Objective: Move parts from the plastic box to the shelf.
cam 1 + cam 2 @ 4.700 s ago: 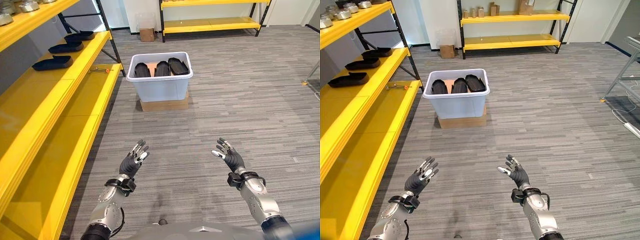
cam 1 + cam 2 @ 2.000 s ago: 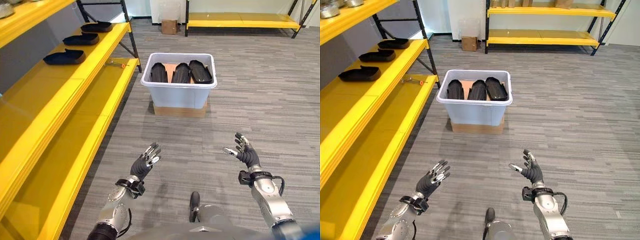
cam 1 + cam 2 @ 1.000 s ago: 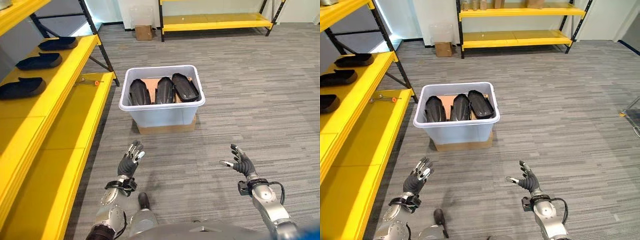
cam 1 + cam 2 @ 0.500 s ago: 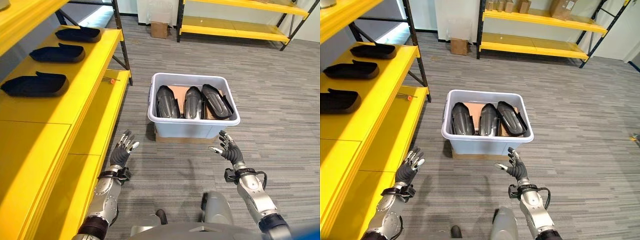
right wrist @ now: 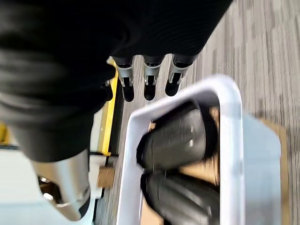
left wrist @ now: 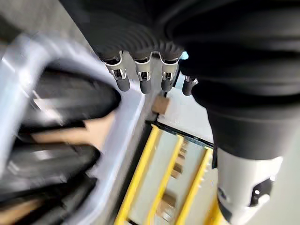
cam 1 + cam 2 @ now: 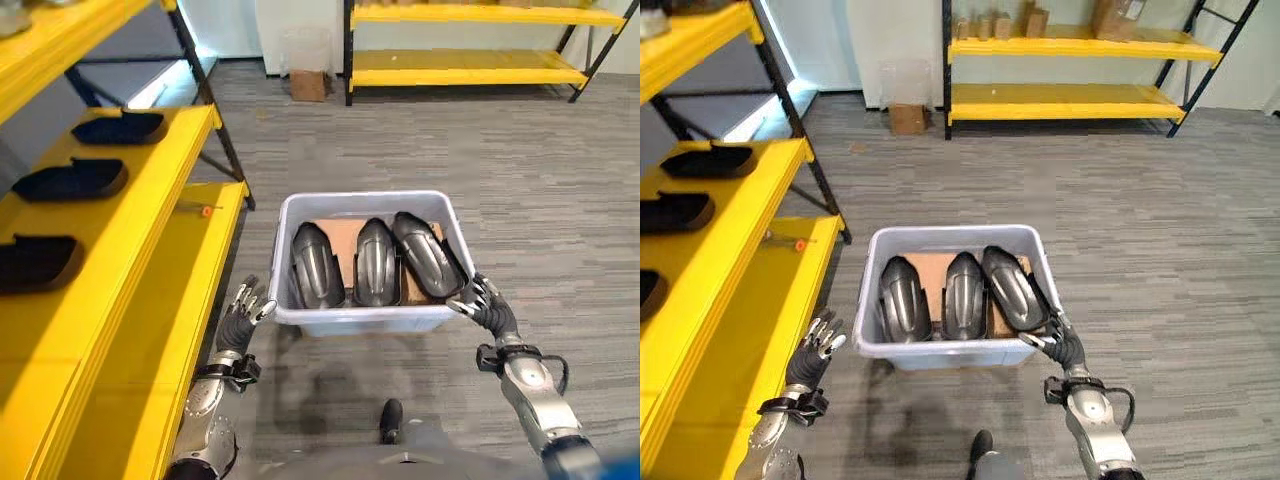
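The plastic box point(image 7: 365, 318) sits on the floor on a flat cardboard base, just beside the front edge of the yellow shelf point(image 7: 160, 235). Three black parts point(image 7: 362, 262) lie side by side in it on a sheet of cardboard point(image 7: 335, 233) — none of them is held. Three more black parts point(image 7: 68, 179) of what looks like the same kind rest in a row along the middle level of the shelf, well apart from one another; whether they came from this box cannot be told.

The left hand point(image 7: 240, 316) hangs beside the box's near left corner, between the box and the shelf's lower level, fingers straight and spread, holding nothing. The right hand point(image 7: 486, 305) is at the box's near right corner, fingers likewise relaxed and empty; it seems to be just at the rim, though contact is hard to judge. In each wrist view the fingers point(image 5: 147, 83) point straight out over the box's wall, curled round nothing.

As a judgement, the task stands at the start of a fresh pick: both hands are placed to reach in, but no part is gripped yet, and all three in the box remain to be lifted and set on the shelf — whose middle level has bare room near its front edge.
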Controlling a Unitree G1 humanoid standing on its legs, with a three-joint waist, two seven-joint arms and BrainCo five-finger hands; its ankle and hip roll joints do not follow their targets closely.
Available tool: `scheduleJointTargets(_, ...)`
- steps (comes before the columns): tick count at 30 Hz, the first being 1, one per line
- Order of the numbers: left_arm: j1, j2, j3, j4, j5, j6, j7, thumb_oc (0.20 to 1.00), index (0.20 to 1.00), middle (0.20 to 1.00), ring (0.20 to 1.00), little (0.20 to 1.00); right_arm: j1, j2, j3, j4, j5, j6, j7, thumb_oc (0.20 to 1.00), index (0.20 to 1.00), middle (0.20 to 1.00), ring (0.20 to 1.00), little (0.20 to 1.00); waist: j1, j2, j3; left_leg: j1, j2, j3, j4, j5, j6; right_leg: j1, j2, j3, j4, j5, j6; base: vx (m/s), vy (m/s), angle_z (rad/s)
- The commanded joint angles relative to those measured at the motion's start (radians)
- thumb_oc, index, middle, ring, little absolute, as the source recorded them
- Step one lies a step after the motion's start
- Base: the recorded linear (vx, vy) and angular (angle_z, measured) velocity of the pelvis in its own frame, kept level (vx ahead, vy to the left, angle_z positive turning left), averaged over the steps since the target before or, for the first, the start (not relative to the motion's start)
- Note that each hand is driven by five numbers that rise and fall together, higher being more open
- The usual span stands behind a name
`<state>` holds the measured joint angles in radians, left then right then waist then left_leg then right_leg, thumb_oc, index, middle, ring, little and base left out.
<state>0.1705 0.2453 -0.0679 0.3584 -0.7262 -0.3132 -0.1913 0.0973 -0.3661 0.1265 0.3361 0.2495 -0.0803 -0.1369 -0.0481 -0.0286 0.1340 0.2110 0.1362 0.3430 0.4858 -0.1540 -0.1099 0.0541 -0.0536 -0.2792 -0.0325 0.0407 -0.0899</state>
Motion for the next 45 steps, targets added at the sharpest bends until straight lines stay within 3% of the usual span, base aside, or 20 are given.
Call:
scheduleJointTargets(1, -0.036, 0.027, 0.018, -0.062, -0.026, -0.061, -0.028, 1.000, 1.000, 1.000, 1.000, 1.000, -0.042, -0.026, -0.004, -0.035, -0.029, -0.051, 0.013, 1.000, 1.000, 1.000, 1.000, 1.000, -0.008, -0.026, -0.002, -0.064, 0.074, -0.025, -0.223, 0.259, -0.004, -0.019, -0.054, -0.032, 0.028, 0.046, 0.136, 0.30, -0.493, -0.34)
scheduleJointTargets(2, -0.047, 0.022, 0.024, -0.047, -0.027, -0.069, -0.018, 1.000, 1.000, 1.000, 1.000, 1.000, -0.045, -0.038, -0.002, -0.034, -0.021, -0.054, 0.013, 1.000, 1.000, 1.000, 1.000, 1.000, -0.010, -0.027, -0.001, -0.098, 0.105, -0.008, -0.113, 0.295, -0.024, -0.001, -0.032, -0.041, 0.022, 0.019, 0.106, 0.17, -0.275, -0.25)
scheduleJointTargets(4, -0.055, 0.020, 0.029, -0.037, -0.032, -0.068, -0.021, 1.000, 1.000, 1.000, 1.000, 1.000, -0.044, -0.042, -0.003, -0.031, -0.020, -0.057, 0.013, 1.000, 1.000, 1.000, 1.000, 1.000, -0.015, -0.027, -0.002, -0.116, 0.137, 0.018, -0.030, 0.323, -0.043, 0.015, -0.017, -0.053, 0.013, 0.003, 0.087, 0.19, -0.297, -0.34)
scheduleJointTargets(6, -0.066, 0.020, 0.025, -0.032, -0.034, -0.079, -0.049, 1.000, 1.000, 1.000, 1.000, 1.000, -0.040, -0.040, -0.008, -0.022, -0.012, -0.074, 0.027, 1.000, 1.000, 1.000, 1.000, 1.000, -0.004, -0.031, 0.017, -0.216, 0.126, -0.009, 0.065, 0.332, -0.038, 0.053, -0.003, -0.043, 0.004, -0.022, 0.070, 0.21, -0.228, -0.29)
scheduleJointTargets(8, -0.060, 0.021, 0.026, -0.047, -0.070, -0.077, -0.099, 1.000, 1.000, 1.000, 1.000, 1.000, -0.049, -0.036, -0.003, -0.021, -0.021, -0.078, 0.031, 1.000, 1.000, 1.000, 1.000, 1.000, 0.005, -0.030, 0.036, -0.246, 0.103, -0.002, -0.012, 0.304, -0.013, 0.068, -0.006, -0.015, 0.002, -0.023, 0.082, 0.12, 0.028, -0.03)
scheduleJointTargets(10, -0.045, 0.018, 0.022, -0.069, -0.078, -0.077, -0.115, 1.000, 1.000, 1.000, 1.000, 1.000, -0.050, -0.035, 0.003, -0.036, -0.029, -0.067, 0.030, 1.000, 1.000, 1.000, 1.000, 1.000, 0.015, -0.015, 0.046, -0.255, 0.083, -0.007, -0.209, 0.332, -0.012, 0.089, -0.006, 0.005, -0.013, -0.020, 0.098, 0.20, 0.269, -0.34)
scheduleJointTargets(11, -0.044, 0.016, 0.030, -0.057, -0.075, -0.060, -0.098, 1.000, 1.000, 1.000, 1.000, 1.000, -0.060, -0.037, 0.018, -0.033, -0.006, -0.061, 0.026, 1.000, 1.000, 1.000, 1.000, 1.000, 0.028, -0.007, 0.041, -0.249, 0.045, -0.072, -0.337, 0.299, 0.011, 0.089, -0.033, 0.041, -0.009, -0.011, 0.126, 0.24, 0.366, -0.66)
scheduleJointTargets(12, -0.047, 0.020, 0.031, -0.044, -0.069, -0.060, -0.104, 1.000, 1.000, 1.000, 1.000, 1.000, -0.059, -0.034, 0.021, -0.033, -0.003, -0.064, 0.022, 1.000, 1.000, 1.000, 1.000, 1.000, 0.025, -0.008, 0.035, -0.217, 0.025, -0.062, -0.379, 0.255, 0.024, 0.084, -0.045, 0.039, -0.002, -0.011, 0.135, 0.19, 0.292, -0.96)
scheduleJointTargets(16, -0.054, 0.032, 0.023, 0.005, -0.055, -0.062, -0.126, 1.000, 1.000, 1.000, 1.000, 1.000, -0.039, -0.008, 0.022, -0.052, -0.007, -0.061, 0.018, 1.000, 1.000, 1.000, 1.000, 1.000, 0.006, 0.005, 0.019, -0.133, 0.003, -0.070, -0.508, 0.233, 0.035, 0.081, -0.057, 0.057, 0.011, -0.007, 0.159, 0.09, 0.193, -0.23)
scheduleJointTargets(29, -0.015, 0.047, 0.022, -0.017, -0.054, -0.044, -0.120, 1.000, 1.000, 1.000, 1.000, 1.000, -0.054, 0.002, 0.044, -0.063, -0.043, -0.010, 0.045, 1.000, 1.000, 1.000, 1.000, 1.000, 0.038, -0.016, 0.018, -0.092, -0.014, -0.073, -0.557, 0.223, 0.054, 0.091, -0.061, 0.032, 0.006, -0.006, 0.174, 0.02, 0.042, 0.09)
scheduleJointTargets(36, -0.006, 0.048, 0.023, -0.027, -0.051, -0.032, -0.119, 1.000, 1.000, 1.000, 1.000, 1.000, -0.089, 0.004, 0.079, -0.020, -0.029, 0.065, 0.069, 1.000, 1.000, 1.000, 1.000, 1.000, 0.070, -0.022, 0.025, -0.109, -0.011, -0.086, -0.549, 0.226, 0.051, 0.097, -0.054, 0.001, 0.019, -0.025, 0.162, 0.00, -0.007, 0.04)
scheduleJointTargets(40, -0.021, 0.056, 0.014, -0.038, -0.065, -0.031, -0.118, 1.000, 1.000, 1.000, 1.000, 1.000, -0.145, 0.001, 0.131, 0.052, -0.047, 0.119, 0.109, 1.000, 1.000, 1.000, 1.000, 1.000, 0.107, -0.018, 0.050, -0.166, -0.003, -0.103, -0.513, 0.236, 0.042, 0.078, -0.053, -0.031, 0.060, -0.051, 0.148, -0.04, -0.012, 0.11)
scheduleJointTargets(45, -0.107, 0.088, -0.016, -0.064, -0.107, -0.043, -0.113, 1.000, 1.000, 1.000, 1.000, 1.000, -0.255, -0.024, 0.198, 0.152, -0.029, 0.134, 0.099, 1.000, 1.000, 1.000, 1.000, 1.000, 0.151, -0.005, 0.112, -0.296, 0.005, -0.137, -0.450, 0.255, 0.031, -0.015, -0.055, -0.059, 0.134, -0.079, 0.131, -0.18, -0.026, 0.12)
